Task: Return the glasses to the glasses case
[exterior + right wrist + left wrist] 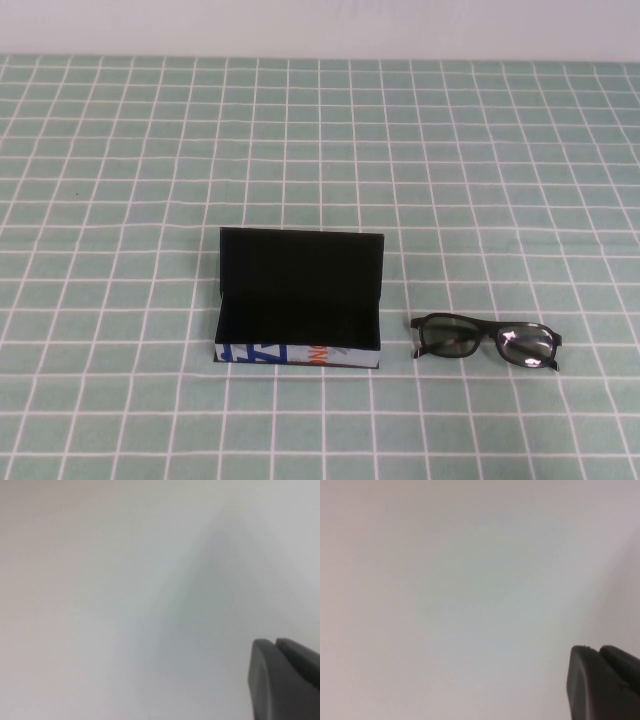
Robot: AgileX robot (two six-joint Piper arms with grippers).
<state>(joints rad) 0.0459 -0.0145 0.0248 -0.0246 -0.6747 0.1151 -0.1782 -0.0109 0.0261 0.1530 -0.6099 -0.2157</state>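
The glasses case (299, 300) is a black box standing open near the middle of the table, its lid upright at the back and its blue, white and orange front facing me. The inside looks empty. The black glasses (486, 341) lie folded on the cloth just right of the case, apart from it. Neither arm shows in the high view. The left wrist view shows my left gripper (598, 649) with its two dark fingers together against a blank pale surface. The right wrist view shows my right gripper (275, 642) the same way. Neither holds anything.
The table is covered with a green cloth with a white grid (150, 150). A pale wall (320, 25) runs along the far edge. Nothing else stands on the cloth.
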